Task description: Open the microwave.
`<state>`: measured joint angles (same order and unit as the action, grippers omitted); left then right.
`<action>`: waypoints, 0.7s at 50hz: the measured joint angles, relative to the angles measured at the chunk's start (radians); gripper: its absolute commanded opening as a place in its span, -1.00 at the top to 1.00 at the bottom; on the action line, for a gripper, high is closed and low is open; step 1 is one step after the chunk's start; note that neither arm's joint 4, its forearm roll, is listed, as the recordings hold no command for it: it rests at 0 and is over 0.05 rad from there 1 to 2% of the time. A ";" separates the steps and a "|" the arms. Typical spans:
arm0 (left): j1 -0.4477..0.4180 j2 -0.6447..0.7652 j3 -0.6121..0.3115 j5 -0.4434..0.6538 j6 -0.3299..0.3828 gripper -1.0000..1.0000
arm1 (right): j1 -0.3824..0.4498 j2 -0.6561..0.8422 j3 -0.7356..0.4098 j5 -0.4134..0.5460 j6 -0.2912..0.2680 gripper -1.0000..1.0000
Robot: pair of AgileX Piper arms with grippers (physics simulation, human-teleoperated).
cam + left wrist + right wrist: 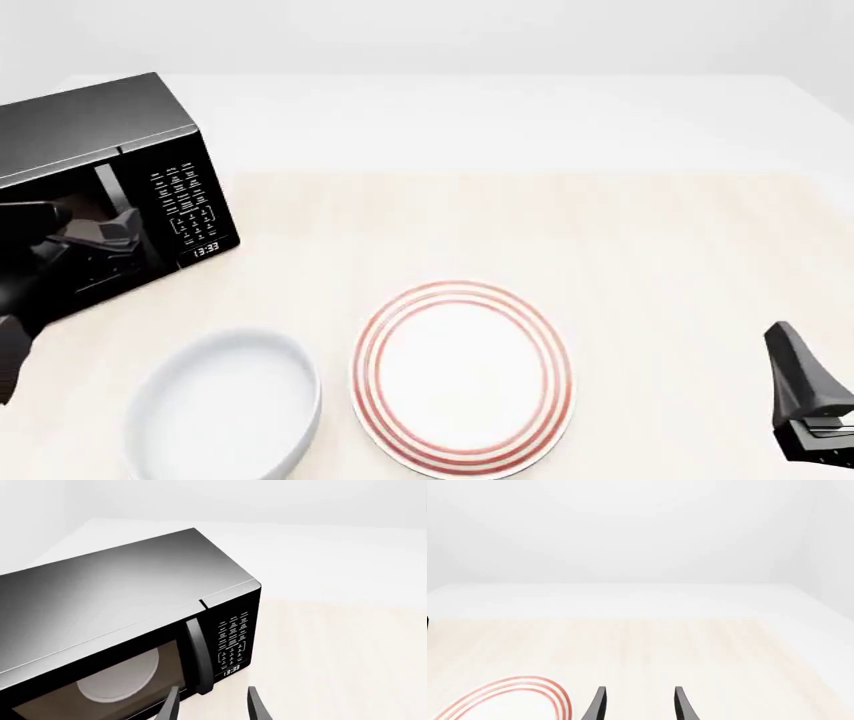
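Observation:
The microwave (94, 130) is a glossy black box at the table's far left, with its door shut. In the left wrist view I see its grey top (100, 590), the vertical handle (199, 655), the white-labelled keypad (232, 640) with a small clock, and the white turntable (123, 677) behind the dark glass. My left gripper (212, 707) is open, close in front of the door, with the handle's lower end between and just beyond its fingertips. In the front view it (114, 232) hides part of the door. My right gripper (639, 705) is open and empty, low at the right (801, 385).
A white plate with red rings (463, 375) lies at the front middle; its rim shows in the right wrist view (514, 695). A white bowl (227, 405) stands to its left, just in front of the microwave. The table top (561, 220) is pale wood with a white border.

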<state>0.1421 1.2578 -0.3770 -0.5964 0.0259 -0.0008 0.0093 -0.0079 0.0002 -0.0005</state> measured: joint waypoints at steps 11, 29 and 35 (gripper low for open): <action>-0.001 0.028 -0.023 -0.004 0.006 -1.00 | 0.000 0.000 0.000 0.000 0.000 -1.00; -0.004 0.111 -0.062 -0.037 0.014 -1.00 | 0.000 0.000 0.000 0.000 0.000 -1.00; -0.003 0.134 -0.077 -0.040 0.017 -1.00 | 0.000 0.000 0.000 0.000 0.000 -1.00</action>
<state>0.1394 1.3914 -0.4536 -0.6364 0.0425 -0.0007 0.0093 -0.0079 0.0002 -0.0005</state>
